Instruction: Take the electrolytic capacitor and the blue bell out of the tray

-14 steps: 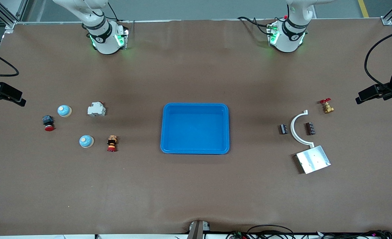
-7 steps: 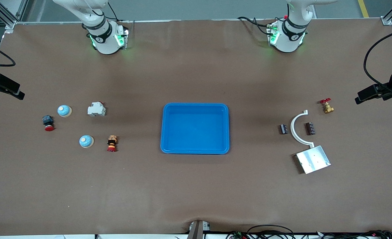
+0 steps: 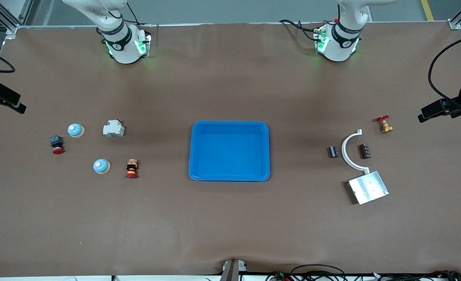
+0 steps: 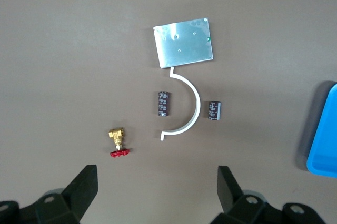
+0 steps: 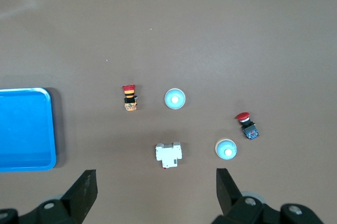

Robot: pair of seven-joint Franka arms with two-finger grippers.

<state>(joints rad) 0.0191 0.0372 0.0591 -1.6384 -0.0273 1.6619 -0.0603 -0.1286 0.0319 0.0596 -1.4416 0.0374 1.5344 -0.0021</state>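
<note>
Two black capacitors (image 3: 333, 152) (image 3: 365, 151) lie at the left arm's end of the table, one on each side of a white curved bracket (image 3: 345, 154). Both show in the left wrist view (image 4: 214, 110) (image 4: 164, 103). Two blue bells (image 3: 75, 130) (image 3: 101, 166) stand at the right arm's end and show in the right wrist view (image 5: 226, 149) (image 5: 174, 98). The blue tray (image 3: 230, 124) in the middle is empty. My left gripper (image 4: 158, 182) is open, high over the table by the capacitors. My right gripper (image 5: 157, 184) is open, high over the table by the bells.
A white circuit breaker (image 3: 113, 128) and two red push buttons (image 3: 56, 144) (image 3: 131, 168) lie among the bells. A metal plate (image 3: 369, 187) and a brass valve with a red handle (image 3: 384, 125) lie near the capacitors.
The dark hand part of the right arm at the front view's edge has shifted a little upward in that view. Nothing on the table has moved.
</note>
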